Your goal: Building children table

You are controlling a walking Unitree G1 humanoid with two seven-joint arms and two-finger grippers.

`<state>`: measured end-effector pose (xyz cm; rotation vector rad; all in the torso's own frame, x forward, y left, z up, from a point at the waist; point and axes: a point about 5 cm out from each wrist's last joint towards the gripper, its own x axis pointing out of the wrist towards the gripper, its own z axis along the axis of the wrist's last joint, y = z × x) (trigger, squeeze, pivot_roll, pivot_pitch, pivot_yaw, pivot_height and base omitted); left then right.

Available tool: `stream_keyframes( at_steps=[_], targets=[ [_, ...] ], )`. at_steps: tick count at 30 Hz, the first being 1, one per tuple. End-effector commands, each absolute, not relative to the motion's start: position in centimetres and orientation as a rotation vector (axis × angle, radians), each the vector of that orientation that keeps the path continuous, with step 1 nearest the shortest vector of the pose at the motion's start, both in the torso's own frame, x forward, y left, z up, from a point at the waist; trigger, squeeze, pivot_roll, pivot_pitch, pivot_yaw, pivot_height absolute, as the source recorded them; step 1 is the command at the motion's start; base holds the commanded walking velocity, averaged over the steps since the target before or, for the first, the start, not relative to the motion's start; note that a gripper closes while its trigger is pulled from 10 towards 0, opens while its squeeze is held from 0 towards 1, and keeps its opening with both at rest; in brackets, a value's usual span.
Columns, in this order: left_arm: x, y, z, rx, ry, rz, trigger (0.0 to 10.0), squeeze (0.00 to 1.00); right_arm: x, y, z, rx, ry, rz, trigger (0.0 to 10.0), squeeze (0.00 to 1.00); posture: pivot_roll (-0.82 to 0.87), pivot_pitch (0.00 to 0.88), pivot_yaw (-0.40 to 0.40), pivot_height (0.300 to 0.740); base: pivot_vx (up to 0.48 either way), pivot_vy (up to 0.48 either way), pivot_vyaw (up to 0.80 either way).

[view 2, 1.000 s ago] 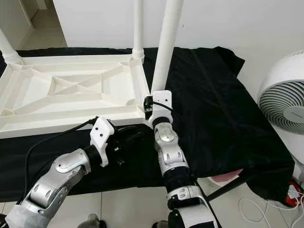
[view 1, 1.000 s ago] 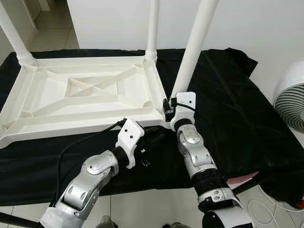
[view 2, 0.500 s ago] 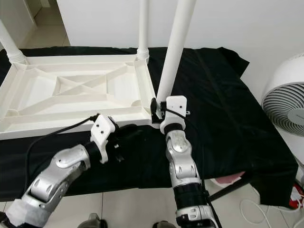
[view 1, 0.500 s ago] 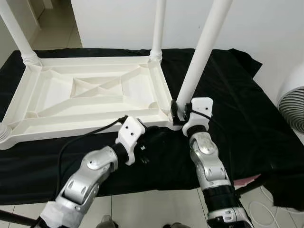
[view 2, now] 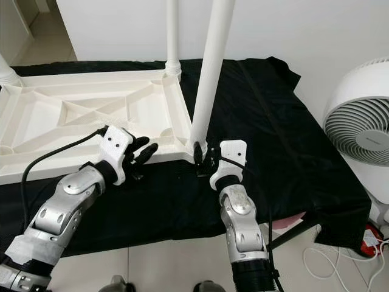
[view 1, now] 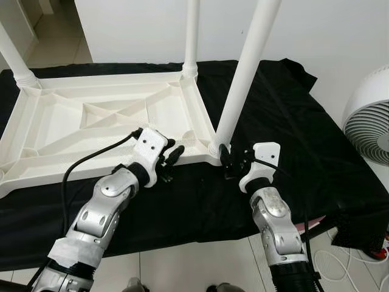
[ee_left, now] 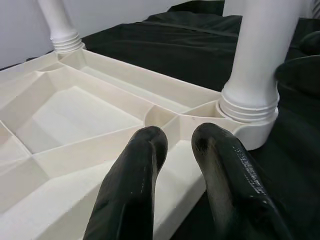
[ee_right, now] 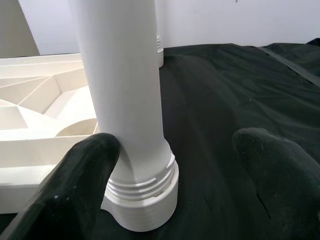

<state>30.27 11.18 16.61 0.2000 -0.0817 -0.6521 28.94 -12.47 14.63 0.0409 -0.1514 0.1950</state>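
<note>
With right gripper point(ee_right: 165, 185) fingers spread around table leg point(view 1: 243, 79) at tabletop point(view 1: 91, 121) corner, left gripper point(ee_left: 185, 165) fingers parted above rim: reclose squarely, or risk tilting the leg.

The 2 head views look forward and down from above on the upturned table point(view 1: 109, 121) and black cloth point(view 1: 292, 140). Each wrist view sits low and close, facing the near corner leg point(ee_right: 125, 95), which all 4 views share.

A black cloth point(view 1: 292, 140) drapes the surface before a white wall point(view 1: 340, 30); fan point(view 1: 368, 125) at right, tiled floor point(view 1: 200, 267) below.
</note>
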Motion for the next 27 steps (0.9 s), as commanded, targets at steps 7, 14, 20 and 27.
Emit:
stream_keyframes(
  at_steps=[7,14,20,27],
  targets=[
    [31.2,12.1,16.3,0.214,-0.039,-0.583,10.0,0.0,27.6,-10.8,13.8,0.1,-0.09,0.387,10.0,0.0,-0.04,0.084,0.001,0.74,0.0,0.0,0.0],
    [31.4,12.6,15.0,0.275,0.044,-0.563,10.0,0.0,27.4,-10.4,13.6,0.121,-0.068,0.446,5.3,0.0,-0.04,0.083,0.003,0.74,0.0,0.0,0.0],
    [31.5,12.9,14.4,0.276,0.081,-0.564,10.0,0.0,27.8,-10.4,14.2,0.136,-0.086,0.48,0.0,0.0,-0.04,0.08,0.005,0.74,0.0,0.0,0.0],
    [31.7,14.9,14.4,0.313,0.08,-0.546,10.0,0.0,29.2,-11.0,15.0,0.145,-0.093,0.5,10.0,0.0,-0.04,0.08,0.005,0.74,0.0,0.0,0.0]
  ],
)
